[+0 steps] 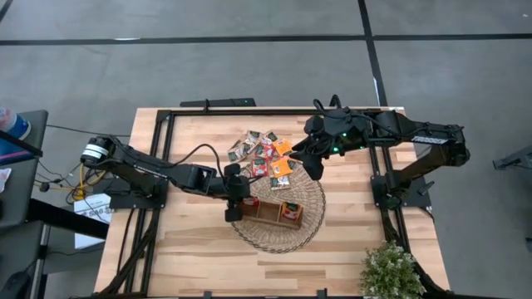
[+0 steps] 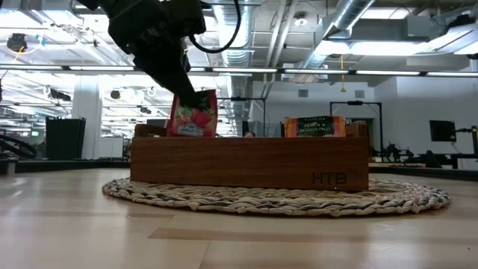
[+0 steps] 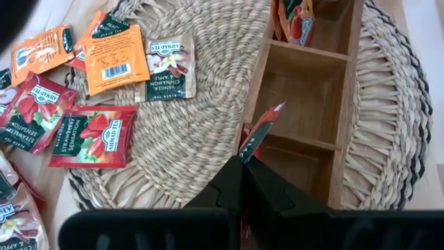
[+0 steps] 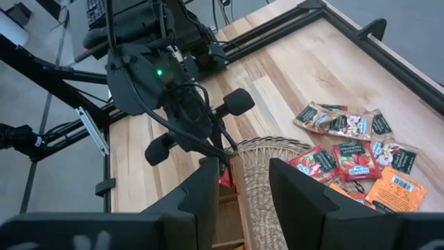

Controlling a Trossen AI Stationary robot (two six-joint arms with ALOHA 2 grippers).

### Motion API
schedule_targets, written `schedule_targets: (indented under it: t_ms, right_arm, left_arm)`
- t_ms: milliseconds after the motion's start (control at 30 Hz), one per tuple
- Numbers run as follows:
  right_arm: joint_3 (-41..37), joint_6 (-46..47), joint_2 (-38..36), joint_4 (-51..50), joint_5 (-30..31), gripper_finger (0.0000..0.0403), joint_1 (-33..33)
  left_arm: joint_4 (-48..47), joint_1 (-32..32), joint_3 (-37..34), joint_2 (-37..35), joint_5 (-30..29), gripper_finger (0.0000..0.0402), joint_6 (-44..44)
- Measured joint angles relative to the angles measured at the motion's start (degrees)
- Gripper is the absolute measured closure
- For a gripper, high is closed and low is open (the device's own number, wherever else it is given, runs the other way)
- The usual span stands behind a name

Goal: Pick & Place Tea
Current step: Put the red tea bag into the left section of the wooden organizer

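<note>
we see the left gripper (image 1: 235, 202) clamped on a red tea sachet (image 2: 193, 114), held on edge, nearly upright with a slight tilt, over the end compartment of the wooden tray (image 2: 246, 160) at the tray's left end. an orange sachet (image 2: 314, 126) stands upright in the compartment at the opposite end. tray sits on the wicker mat (image 1: 307, 228). loose sachets (image 1: 264, 152) lie flat near the table's (image 1: 199, 257) far edge, some overlapping the mat's rim. right gripper (image 1: 314, 166) hangs above them, fingers apart, holding nothing.

Tray (image 1: 268, 213) on mat (image 1: 278, 237), mid-table (image 1: 191, 257). Loose sachets (image 1: 264, 152) at mat's 12 o'clock, some overlapping its rim. One sachet (image 2: 314, 127) in tray's 3 o'clock compartment. Plant (image 1: 391, 270) at table's 5 o'clock corner.
</note>
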Motion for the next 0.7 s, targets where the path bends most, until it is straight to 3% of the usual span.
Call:
schedule_targets:
  t_ms: [300,700]
  right_arm:
    - [0.0,0.0,0.0,0.0,0.0,0.0284,0.0]
    - [0.0,0.0,0.0,0.0,0.0,0.0284,0.1]
  left_arm:
    - [0.4,0.0,0.0,0.0,0.8,0.0395,-0.1]
    - [0.4,0.0,0.0,0.0,0.8,0.0332,-0.4]
